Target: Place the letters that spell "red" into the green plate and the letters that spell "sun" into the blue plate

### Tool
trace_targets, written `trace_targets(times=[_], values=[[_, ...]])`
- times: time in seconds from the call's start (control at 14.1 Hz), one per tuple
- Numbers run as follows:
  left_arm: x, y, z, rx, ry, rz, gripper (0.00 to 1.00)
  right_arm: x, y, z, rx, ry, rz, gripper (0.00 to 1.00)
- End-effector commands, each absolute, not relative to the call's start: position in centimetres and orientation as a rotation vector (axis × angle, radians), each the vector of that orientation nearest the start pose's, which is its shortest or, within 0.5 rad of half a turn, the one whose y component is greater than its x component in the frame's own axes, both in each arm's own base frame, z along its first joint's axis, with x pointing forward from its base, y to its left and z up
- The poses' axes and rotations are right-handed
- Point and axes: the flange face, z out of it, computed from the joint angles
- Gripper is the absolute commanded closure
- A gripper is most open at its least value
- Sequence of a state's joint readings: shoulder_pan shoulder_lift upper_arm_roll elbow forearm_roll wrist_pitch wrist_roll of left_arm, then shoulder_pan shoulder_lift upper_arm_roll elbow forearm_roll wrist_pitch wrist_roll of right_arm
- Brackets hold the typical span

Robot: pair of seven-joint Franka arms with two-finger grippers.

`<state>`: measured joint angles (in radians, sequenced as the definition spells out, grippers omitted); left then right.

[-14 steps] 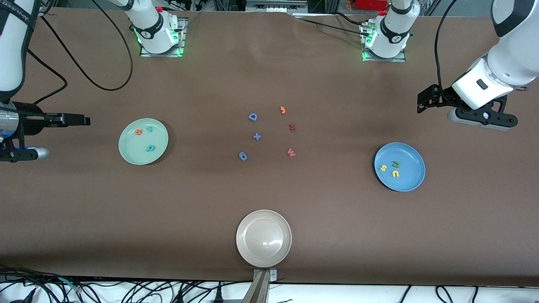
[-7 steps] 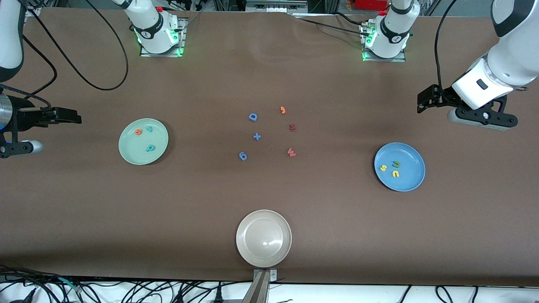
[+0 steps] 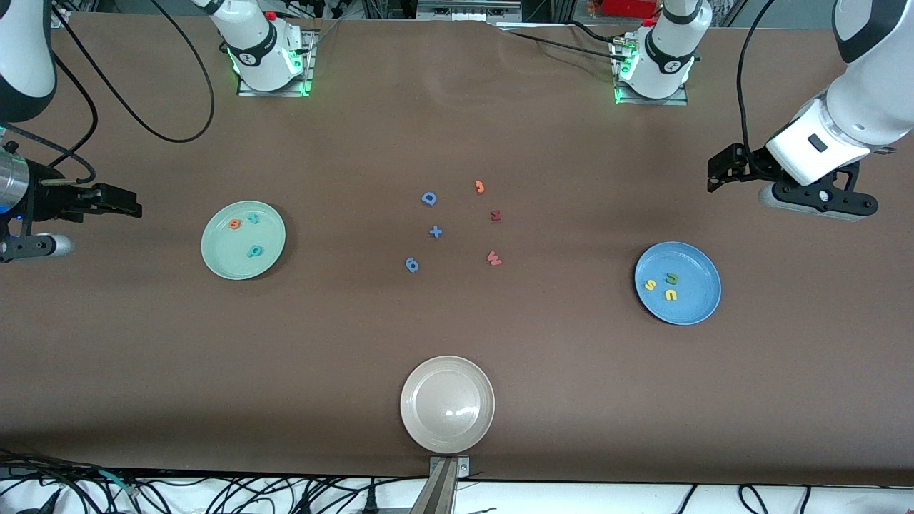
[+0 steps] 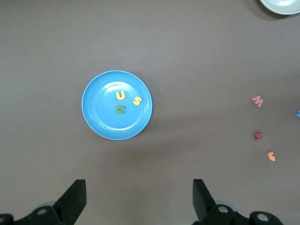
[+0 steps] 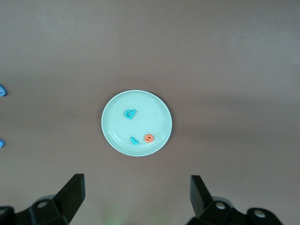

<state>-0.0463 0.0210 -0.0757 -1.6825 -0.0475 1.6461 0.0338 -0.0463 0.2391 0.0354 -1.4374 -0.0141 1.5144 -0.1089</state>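
The green plate holds the orange "e", the teal "r" and the teal "d". The blue plate holds the yellow "s", the dark green "n" and the yellow "u". My right gripper hangs open and empty over bare table beside the green plate, at the right arm's end. My left gripper hangs open and empty over bare table close to the blue plate, at the left arm's end.
A beige plate sits near the table's front edge. Loose pieces lie mid-table: a blue D, a blue plus, another blue piece, an orange hooked piece, a dark red piece, a red W.
My right gripper has drawn back a little from the green plate toward the right arm's end of the table. The left arm and all letters have stayed put.
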Motion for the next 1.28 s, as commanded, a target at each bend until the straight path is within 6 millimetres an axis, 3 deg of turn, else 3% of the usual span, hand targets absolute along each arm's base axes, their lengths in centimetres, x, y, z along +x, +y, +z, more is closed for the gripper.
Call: trace_targets(times=[0.0,0.28,0.71,0.99,1.21], values=[[56.0,-7.3,57.1,-3.181,0.271,0.096,0.00,60.0,0.0,54.6,-3.173,-0.186,0.206,0.01],[56.0,-7.3,57.1,-3.179,0.271,0.096,0.00,59.0,0.1,54.2,-3.191,-0.192,0.144,0.01],[56.0,-7.3,57.1,-3.179,0.271,0.096,0.00,59.1,-0.1,53.7,-3.180,-0.177,0.162,0.01],[56.0,-7.3,57.1,-3.181,0.271,0.096,0.00,59.2,0.6,54.0,-3.189,-0.040,0.153,0.01],[56.0,-7.3,57.1,-3.181,0.271,0.096,0.00,59.2,0.6,54.0,-3.188,-0.030,0.155,0.01]])
